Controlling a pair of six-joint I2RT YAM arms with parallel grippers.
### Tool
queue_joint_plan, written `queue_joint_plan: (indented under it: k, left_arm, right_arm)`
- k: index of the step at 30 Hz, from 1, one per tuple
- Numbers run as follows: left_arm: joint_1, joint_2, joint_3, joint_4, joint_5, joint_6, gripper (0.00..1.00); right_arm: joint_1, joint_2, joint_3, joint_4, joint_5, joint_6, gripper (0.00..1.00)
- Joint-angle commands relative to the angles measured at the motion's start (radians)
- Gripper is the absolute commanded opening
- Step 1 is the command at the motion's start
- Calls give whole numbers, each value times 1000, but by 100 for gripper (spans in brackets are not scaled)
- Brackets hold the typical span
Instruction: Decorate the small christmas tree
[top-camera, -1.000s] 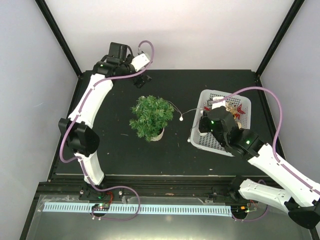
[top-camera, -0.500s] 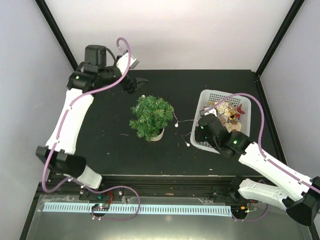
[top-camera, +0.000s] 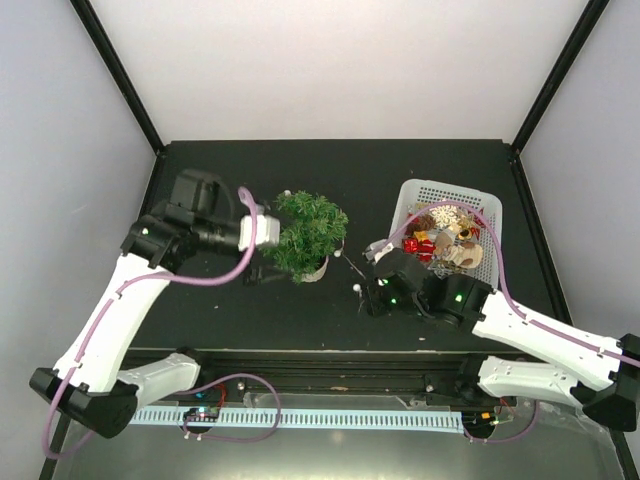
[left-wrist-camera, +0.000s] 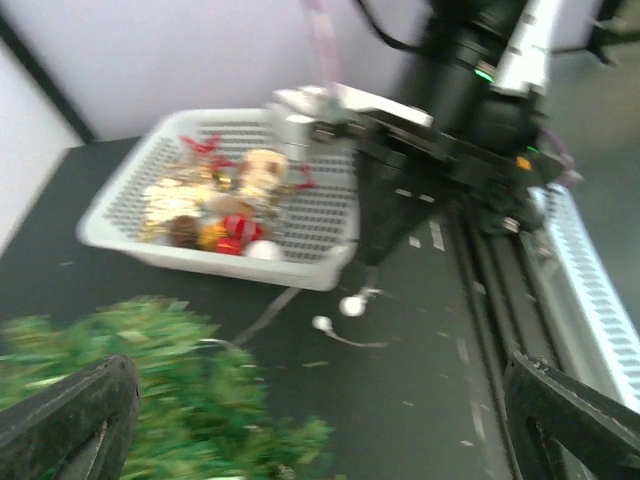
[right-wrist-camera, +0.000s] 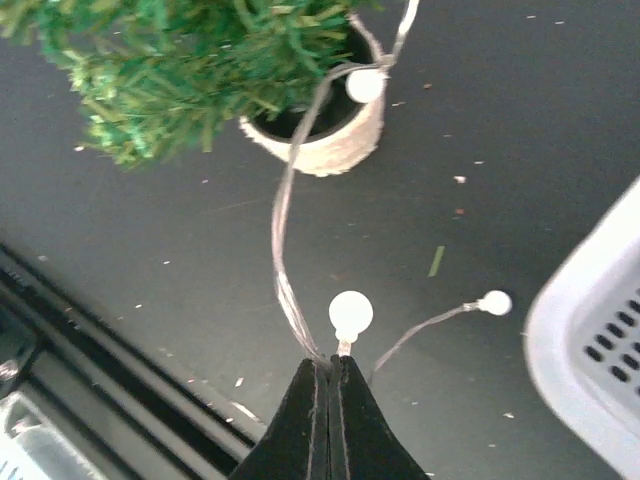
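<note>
The small christmas tree (top-camera: 308, 230) stands mid-table in its white pot (top-camera: 314, 269); the right wrist view shows the tree (right-wrist-camera: 190, 60) and pot (right-wrist-camera: 330, 135) too. My right gripper (top-camera: 368, 297) (right-wrist-camera: 328, 368) is shut on a thin wire light string (right-wrist-camera: 282, 250) with white bulbs (right-wrist-camera: 350, 313), low over the table between tree and basket. The string runs up into the tree. My left gripper (top-camera: 258, 268) (left-wrist-camera: 318, 400) is open and empty, close to the tree's left side. The left wrist view is blurred; the tree (left-wrist-camera: 150, 390) fills its lower left.
A white mesh basket (top-camera: 441, 186) with several ornaments stands at the right, also in the left wrist view (left-wrist-camera: 130, 225). Loose bulbs (top-camera: 345, 256) of the string lie on the black table. The table's front rail (top-camera: 300, 358) runs close behind my right gripper.
My left arm swung from the table's back to the tree's left side. My right gripper moved left and nearer, drawing the light string out from the basket.
</note>
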Motion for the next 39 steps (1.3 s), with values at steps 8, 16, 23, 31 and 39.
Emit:
queue_joint_plan:
  k: [8, 16, 23, 31, 39]
  left_arm:
    - [-246, -64, -232, -112, -66, 176, 92]
    - [-292, -51, -353, -11, -72, 127, 87]
    - [-303, 20, -450, 172, -46, 55, 86]
    - [-339, 128, -477, 470, -104, -112, 89]
    - [-350, 192, -445, 460, -16, -101, 85]
  right_arm:
    - [44, 25, 128, 99, -212, 27, 1]
    - [46, 42, 179, 131, -231, 47, 1]
    - [46, 51, 203, 152, -241, 59, 1]
    - [45, 57, 226, 158, -249, 64, 1]
    - [45, 33, 234, 152, -247, 72, 1]
